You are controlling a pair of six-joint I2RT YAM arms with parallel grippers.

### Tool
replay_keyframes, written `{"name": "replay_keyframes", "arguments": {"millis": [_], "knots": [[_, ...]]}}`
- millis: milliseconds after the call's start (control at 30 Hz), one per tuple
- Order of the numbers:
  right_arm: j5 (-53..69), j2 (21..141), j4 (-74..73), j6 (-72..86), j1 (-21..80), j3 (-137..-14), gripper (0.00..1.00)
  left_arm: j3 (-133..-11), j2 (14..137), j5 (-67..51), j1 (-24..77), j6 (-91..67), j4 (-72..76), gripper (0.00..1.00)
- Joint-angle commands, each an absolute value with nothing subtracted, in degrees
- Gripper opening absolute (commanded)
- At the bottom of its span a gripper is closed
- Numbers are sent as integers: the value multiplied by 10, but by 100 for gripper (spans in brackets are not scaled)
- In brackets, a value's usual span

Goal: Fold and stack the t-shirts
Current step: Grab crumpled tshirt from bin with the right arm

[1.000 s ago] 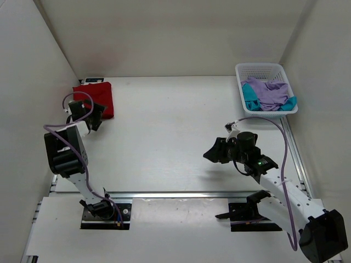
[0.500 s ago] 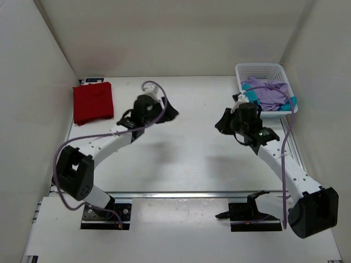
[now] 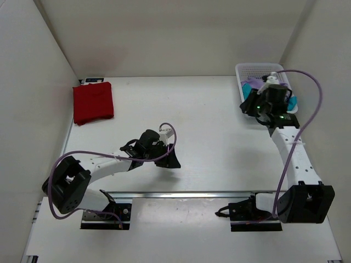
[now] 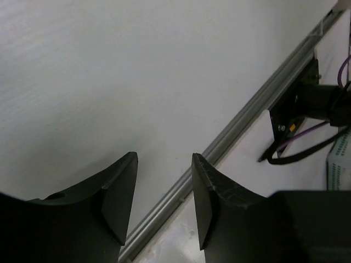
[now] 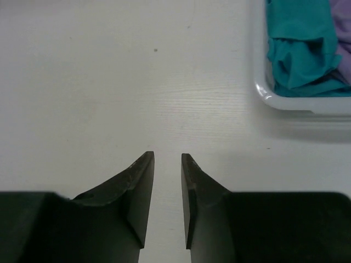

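1. The dark red cloth t-shirt (image 3: 93, 102) lies folded into a flat rectangle at the far left corner of the white bench (image 3: 208, 126). Nothing lies on top of it, and both arms are well apart from it.
2. The teal blue cloth t-shirt (image 5: 299, 49) sits crumpled inside the white plastic mesh basket (image 5: 285, 102) at the far right corner. The lavender purple cloth t-shirt (image 5: 344, 19) is bunched against it in the same basket.
3. The right gripper (image 5: 166, 159) hovers over bare bench near the basket's corner without touching it. Its jaws stand a narrow gap apart, and we see nothing between them.
4. From above, the right arm (image 3: 293, 159) stretches along the right edge toward the far corner. Its wrist hides much of the basket's contents.
5. The left gripper (image 4: 163, 164) hangs over the bench near the middle of the near edge. Its jaws are parted wider than the right one's and are empty.
6. Beyond its fingers we see the silver metal rail (image 4: 236, 131) that runs along the near edge.
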State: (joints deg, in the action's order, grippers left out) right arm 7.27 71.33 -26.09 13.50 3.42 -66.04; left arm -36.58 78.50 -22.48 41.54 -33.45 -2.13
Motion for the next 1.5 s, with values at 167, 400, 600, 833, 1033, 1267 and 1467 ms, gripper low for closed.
{"name": "replay_keyframes", "arguments": {"millis": [167, 400, 600, 833, 1033, 1267, 1467], "knots": [[31, 762, -251, 113, -90, -771, 27, -352, 757, -293, 454, -363, 74, 57], [-29, 933, -170, 146, -162, -841, 38, -343, 755, -308, 463, -352, 67, 59], [-106, 1084, -214, 141, -176, -954, 46, -342, 766, -325, 455, -359, 69, 60], [-54, 1187, -238, 177, -199, -1032, 50, -343, 778, -328, 440, -359, 76, 60], [-17, 1208, -232, 187, -201, -1053, 33, -340, 789, -335, 431, -370, 86, 59], [-11, 1166, -224, 170, -193, -1071, 0, -338, 787, -335, 426, -374, 90, 59], [-4, 1056, -223, 156, -178, -1096, 0, -335, 775, -331, 420, -381, 95, 59]]}}
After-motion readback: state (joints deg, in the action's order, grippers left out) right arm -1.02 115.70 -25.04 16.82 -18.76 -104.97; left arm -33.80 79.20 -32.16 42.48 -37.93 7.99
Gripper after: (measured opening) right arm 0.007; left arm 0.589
